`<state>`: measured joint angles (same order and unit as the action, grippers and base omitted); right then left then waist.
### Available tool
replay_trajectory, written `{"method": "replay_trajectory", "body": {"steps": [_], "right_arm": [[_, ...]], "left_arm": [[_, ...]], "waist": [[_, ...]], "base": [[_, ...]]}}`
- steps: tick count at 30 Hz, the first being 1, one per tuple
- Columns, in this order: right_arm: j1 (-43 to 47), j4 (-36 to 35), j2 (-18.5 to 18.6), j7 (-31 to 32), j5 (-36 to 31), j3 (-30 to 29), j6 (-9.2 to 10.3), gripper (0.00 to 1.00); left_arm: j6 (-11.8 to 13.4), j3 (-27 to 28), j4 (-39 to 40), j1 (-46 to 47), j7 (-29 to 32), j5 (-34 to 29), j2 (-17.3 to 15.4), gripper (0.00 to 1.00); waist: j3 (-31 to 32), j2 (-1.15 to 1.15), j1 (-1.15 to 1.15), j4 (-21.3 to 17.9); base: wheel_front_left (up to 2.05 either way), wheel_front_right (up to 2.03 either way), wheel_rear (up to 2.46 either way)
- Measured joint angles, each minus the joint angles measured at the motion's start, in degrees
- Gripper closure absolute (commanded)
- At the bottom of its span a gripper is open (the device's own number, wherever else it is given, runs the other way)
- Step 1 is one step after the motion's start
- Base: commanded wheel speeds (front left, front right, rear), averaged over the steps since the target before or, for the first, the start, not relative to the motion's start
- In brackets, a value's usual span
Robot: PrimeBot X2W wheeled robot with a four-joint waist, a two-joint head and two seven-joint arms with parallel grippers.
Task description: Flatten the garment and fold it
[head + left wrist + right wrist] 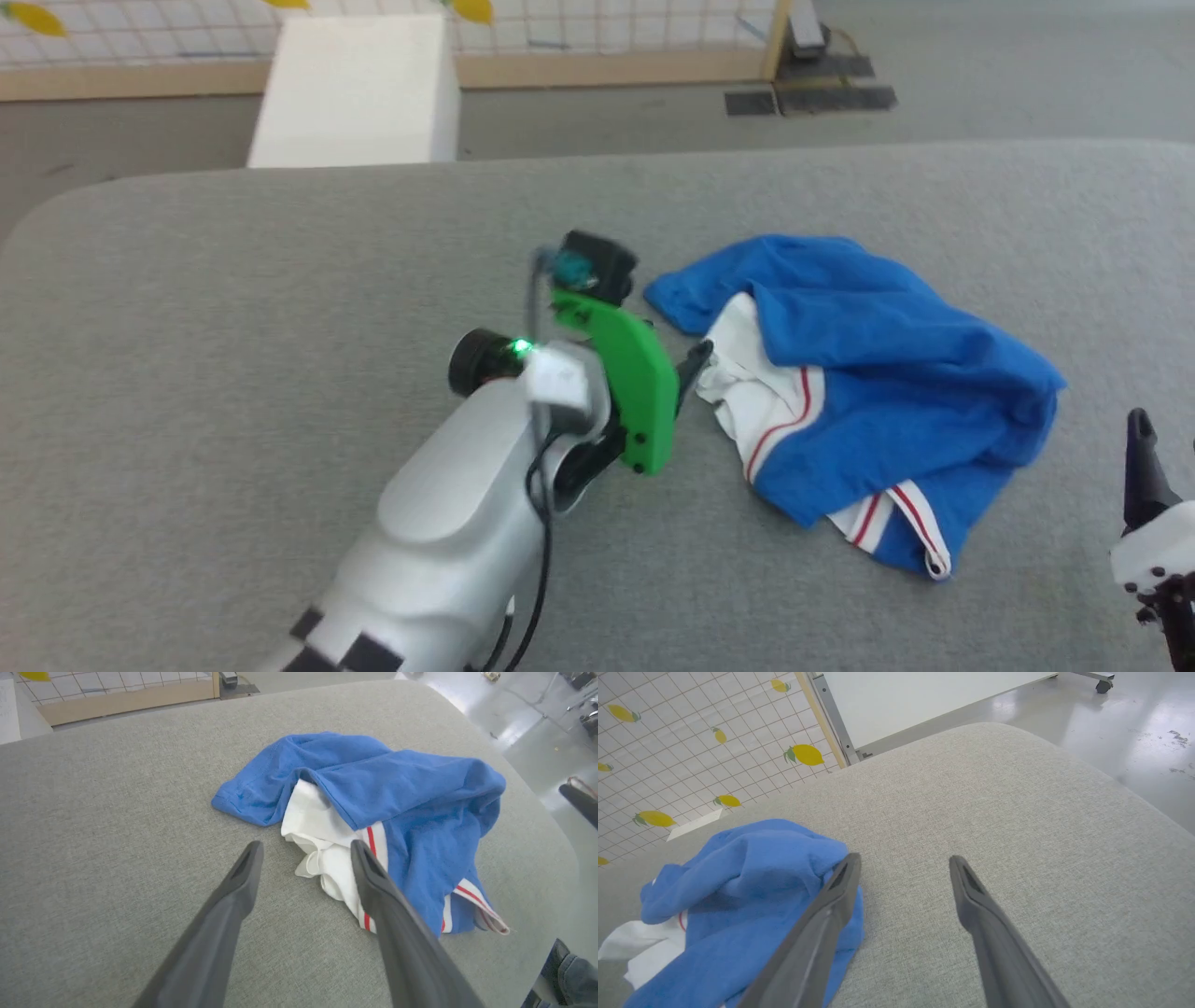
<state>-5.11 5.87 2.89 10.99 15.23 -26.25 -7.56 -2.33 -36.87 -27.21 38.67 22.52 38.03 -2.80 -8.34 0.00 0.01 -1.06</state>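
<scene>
The crumpled blue jersey shirt [868,373] lies right of centre on the grey padded table [280,308]. The left gripper [306,845], fingers apart and empty, looks nearer, its tips at the shirt's white edge. The right gripper [903,858], also apart, waits just beside the blue side.

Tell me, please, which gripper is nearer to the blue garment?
Left. The left gripper, open, reaches the white fold of the garment; the right gripper, also open, stands just off its blue edge on the robot's right.

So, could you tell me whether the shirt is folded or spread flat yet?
Neither: the shirt lies crumpled in a heap, blue layers bunched over white ones.
</scene>
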Motion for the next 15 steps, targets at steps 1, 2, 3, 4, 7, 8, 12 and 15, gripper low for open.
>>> {"method": "replay_trajectory", "body": {"steps": [1,2,3,4,7,8,12,15], "right_arm": [[-0.3,0.2,0.0,-0.2,0.0,0.1,0.0,0.0],[-0.5,0.5,0.0,-0.5,0.0,0.2,0.0,0.0],[-0.8,0.9,0.0,-0.7,0.4,0.4,0.0,0.0],[-1.0,1.4,0.0,-1.0,0.5,0.5,0.0,0.0],[-1.6,2.7,0.0,-2.2,1.0,0.8,0.0,0.0],[-1.8,3.2,0.0,-2.6,1.1,0.7,0.0,0.0],[-2.0,4.6,0.0,-3.9,1.1,0.7,0.0,0.0],[-2.3,5.4,0.0,-4.6,1.1,0.5,0.0,0.0]], "left_arm": [[0.9,-1.7,-0.9,1.6,2.2,0.1,0.0,0.0],[1.3,-2.8,-1.6,2.8,3.4,0.1,0.0,0.0],[2.0,-3.7,-2.5,4.0,4.6,0.4,0.0,0.0],[2.6,-4.8,-3.6,5.1,5.8,0.4,0.1,0.0],[3.7,-7.0,-6.4,6.9,7.9,0.4,0.0,0.0],[4.1,-7.7,-7.4,7.2,8.5,0.4,0.0,0.0],[4.9,-8.8,-9.4,7.9,8.3,0.5,0.0,0.0],[5.0,-8.9,-9.9,8.7,6.4,1.8,0.0,1.0]], "waist": [[-0.6,0.0,0.0,-0.6],[-1.1,0.0,0.0,-1.1],[-1.8,0.0,0.0,-1.8],[-2.4,0.0,0.0,-2.5],[-3.9,0.0,0.0,-4.5],[-4.5,0.0,0.0,-5.1],[-6.5,0.0,0.0,-7.1],[-7.8,0.0,0.0,-8.1]], "base": [[0.0,0.0,0.0],[0.0,0.0,0.0],[0.0,0.0,0.0],[0.0,0.0,0.0],[0.0,0.0,0.0],[0.0,0.0,0.0],[0.0,0.0,0.0],[0.0,0.0,0.0]]}}
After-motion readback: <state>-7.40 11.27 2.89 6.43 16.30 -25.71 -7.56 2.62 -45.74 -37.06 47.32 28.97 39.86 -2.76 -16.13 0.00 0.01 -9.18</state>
